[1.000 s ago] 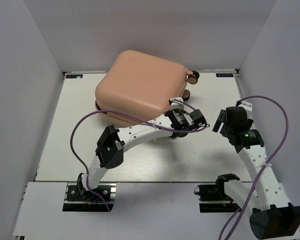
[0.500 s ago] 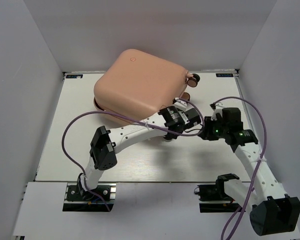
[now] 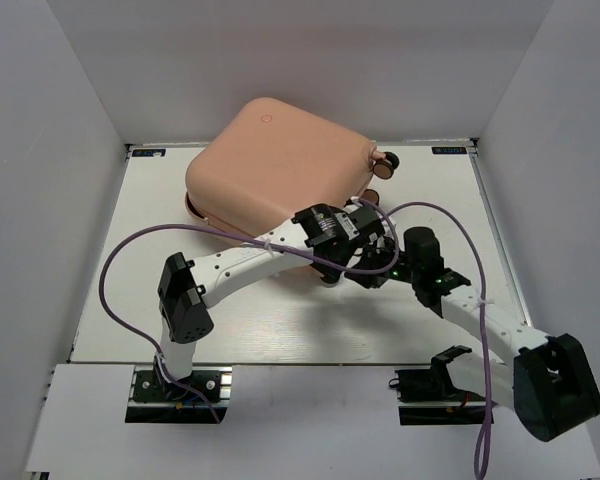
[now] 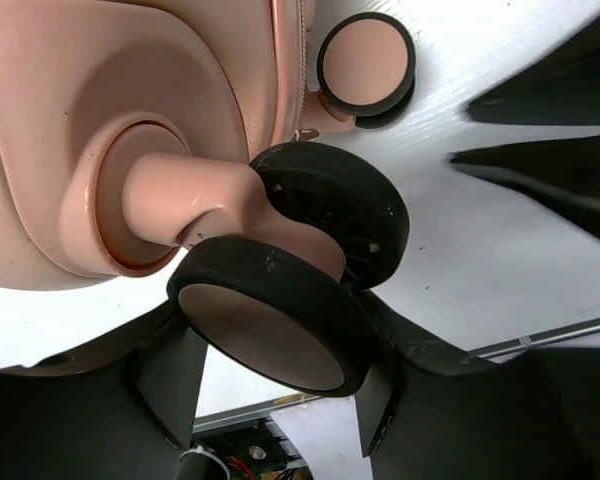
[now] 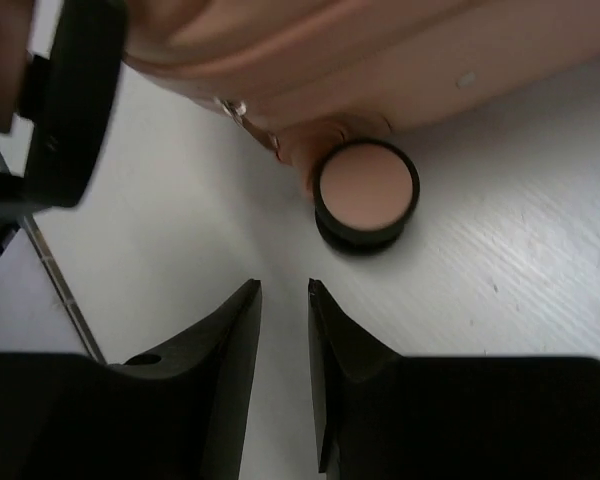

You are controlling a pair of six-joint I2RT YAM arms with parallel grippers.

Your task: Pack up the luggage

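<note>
Right gripper [image 5: 283, 290] has swung in leftward since a second ago, its jaws narrowed but apart and empty, with a second wheel [image 5: 365, 190] just beyond the tips. I see left gripper [image 4: 275, 350] clamped on one caster wheel [image 4: 320, 225] of the luggage [image 3: 270, 170], which sits far-centre on the table [image 3: 430, 320]. Corner stickers [image 3: 448, 150] are too small to read.

This is a robot lab, set up as a test cell. Plain white walls [image 3: 310, 60] box in a white table [image 3: 280, 330] on three sides. Two white jointed arms, left [image 3: 240, 268] and right [image 3: 480, 320], are bolted to metal bases [image 3: 175, 385] along the near edge, where bare wiring shows. Purple cables [image 3: 120, 265] loop loosely from the arms down to the bases. Small dark labels [image 3: 148, 153] mark the table's far corners. A pink suitcase [image 3: 280, 165] is the only everyday thing here.
</note>
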